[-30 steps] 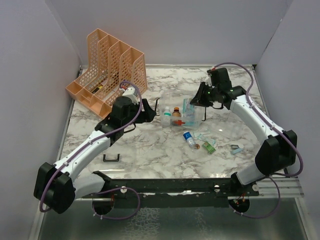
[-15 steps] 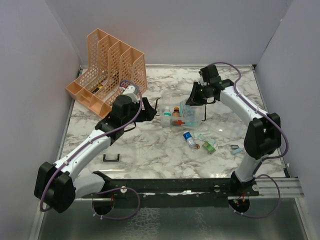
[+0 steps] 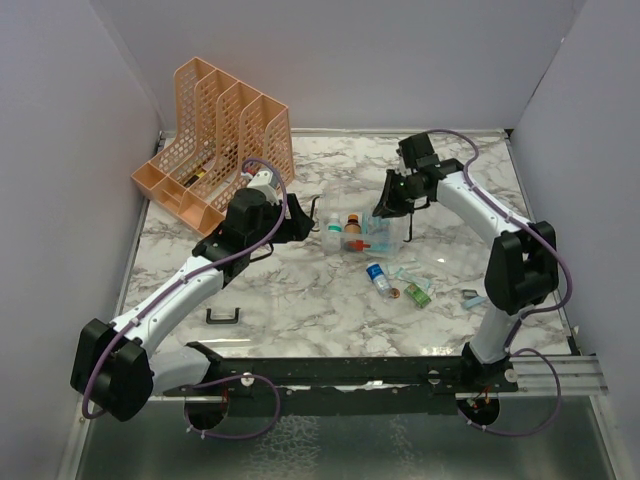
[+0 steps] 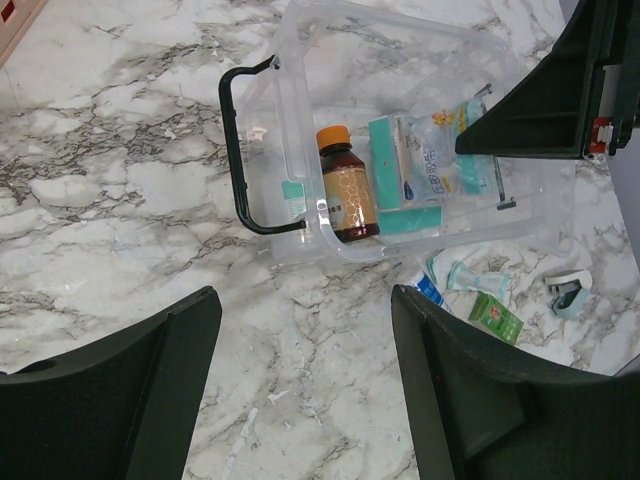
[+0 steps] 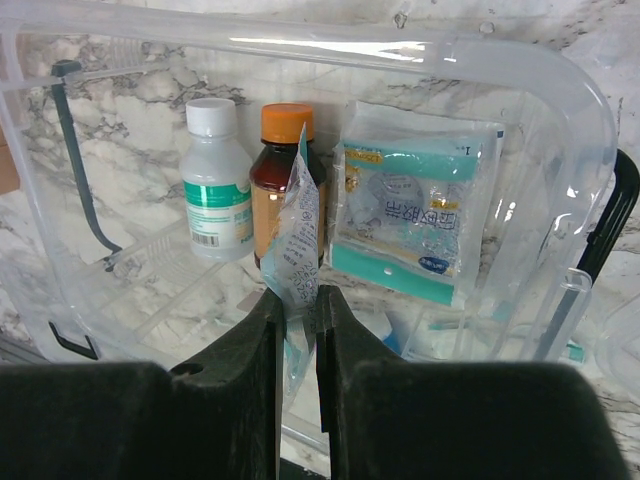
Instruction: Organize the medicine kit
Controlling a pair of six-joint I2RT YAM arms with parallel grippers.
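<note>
The medicine kit (image 3: 385, 238) is a clear box with a black handle (image 4: 232, 150), lying open mid-table. Inside lie a brown bottle with an orange cap (image 4: 345, 190) and teal sealed pouches (image 4: 430, 165). A white bottle (image 5: 215, 190) shows beside the brown one through the plastic. My right gripper (image 5: 297, 295) hangs just over the kit's rim (image 5: 580, 110), shut on a thin printed packet (image 5: 300, 230) that stands up between its fingers. My left gripper (image 4: 305, 310) is open over bare marble just left of the kit, with nothing between its fingers.
An orange mesh file rack (image 3: 215, 135) stands at the back left. Loose items lie in front of the kit: a blue-capped vial (image 3: 378, 277), a green box (image 3: 418, 293), crumpled wrappers (image 4: 470, 272) and a small piece (image 3: 473, 297). A black handle part (image 3: 223, 316) lies front left.
The right arm has folded in and its gripper has come down over the kit, still holding the packet. The left arm has hardly moved.
</note>
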